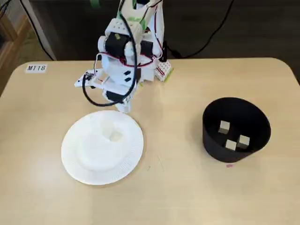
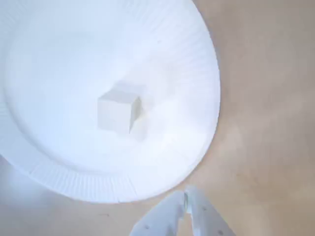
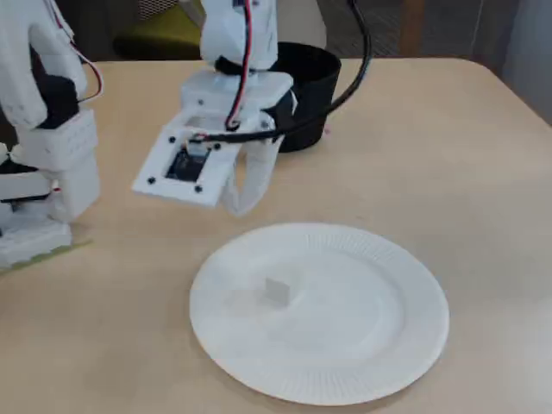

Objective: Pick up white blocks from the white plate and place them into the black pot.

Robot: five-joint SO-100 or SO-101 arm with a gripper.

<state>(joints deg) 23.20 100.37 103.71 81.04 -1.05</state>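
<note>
One white block (image 2: 117, 113) lies near the middle of the white plate (image 2: 197, 73), also seen as block (image 3: 278, 291) on plate (image 3: 388, 345) and block (image 1: 114, 136) on plate (image 1: 84, 164). Three white blocks (image 1: 230, 138) rest on the floor of the black pot (image 1: 213, 140), which stands at the right; in a fixed view the pot (image 3: 315, 69) is partly behind the arm. My gripper (image 2: 187, 204) hangs just outside the plate's rim, shut with nothing between its fingers; it shows too at gripper (image 3: 243, 203) and gripper (image 1: 123, 108).
The arm's white base (image 1: 154, 65) stands at the table's back edge, with black cables trailing behind it. A label reading MT18 (image 1: 36, 68) is stuck at the back left corner. Another white robot part (image 3: 43, 147) stands at the left in a fixed view.
</note>
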